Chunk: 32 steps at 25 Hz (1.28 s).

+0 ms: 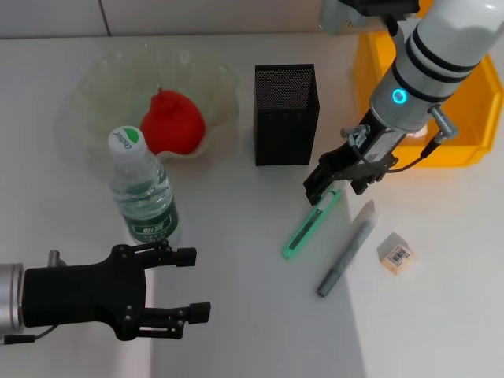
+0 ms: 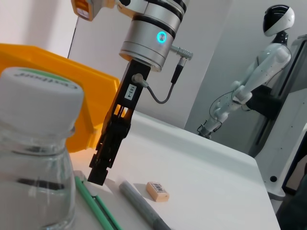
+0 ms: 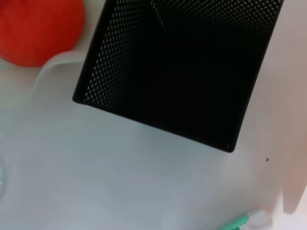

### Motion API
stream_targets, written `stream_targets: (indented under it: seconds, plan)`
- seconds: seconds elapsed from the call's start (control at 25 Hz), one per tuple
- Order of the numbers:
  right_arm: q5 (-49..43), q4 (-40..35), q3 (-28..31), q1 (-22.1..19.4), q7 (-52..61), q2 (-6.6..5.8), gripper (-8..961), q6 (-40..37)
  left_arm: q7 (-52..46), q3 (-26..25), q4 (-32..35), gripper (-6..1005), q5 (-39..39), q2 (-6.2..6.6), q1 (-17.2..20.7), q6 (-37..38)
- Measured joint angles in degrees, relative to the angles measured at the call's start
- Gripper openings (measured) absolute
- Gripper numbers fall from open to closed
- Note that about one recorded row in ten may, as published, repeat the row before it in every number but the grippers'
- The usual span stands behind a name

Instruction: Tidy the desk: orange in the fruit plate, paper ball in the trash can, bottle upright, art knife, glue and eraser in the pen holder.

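The orange [image 1: 172, 122] lies in the clear fruit plate [image 1: 94, 87] at the back left. A water bottle [image 1: 143, 191] stands upright in front of the plate. To the right of the bottle stands the black mesh pen holder [image 1: 286, 114]. The green art knife [image 1: 309, 226], the grey glue stick [image 1: 346, 250] and the eraser [image 1: 396, 253] lie on the table right of centre. My right gripper [image 1: 337, 187] is low over the knife's far end, open, with a finger on each side. My left gripper [image 1: 189, 283] rests open just in front of the bottle. The paper ball is out of view.
A yellow bin [image 1: 465, 118] sits at the back right behind my right arm. In the left wrist view the bottle [image 2: 33, 158] fills the near side, with the knife [image 2: 96, 206], glue [image 2: 144, 208] and eraser [image 2: 157, 190] beyond it. A white humanoid robot [image 2: 254, 81] stands off the table.
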Motion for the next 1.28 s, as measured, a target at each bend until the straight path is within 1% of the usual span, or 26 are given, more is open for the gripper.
stream_targets:
  seconds: [0.4, 0.84, 1.28]
  plan:
    - [0.0, 2.0, -0.1, 0.5, 0.0, 0.05, 802, 2.4, 1.0, 0.1, -0.4, 860, 0.0, -0.05, 0.0, -0.6]
    - [0.0, 3.7, -1.5, 1.1, 0.0, 0.09, 802, 4.1, 1.7, 0.1, -1.1, 860, 0.0, -0.06, -0.3, -0.8]
    - [0.0, 4.1, -1.6, 1.3, 0.0, 0.08, 801, 4.9, 1.8, 1.4, -1.3, 860, 0.0, -0.17, -0.6, -2.2]
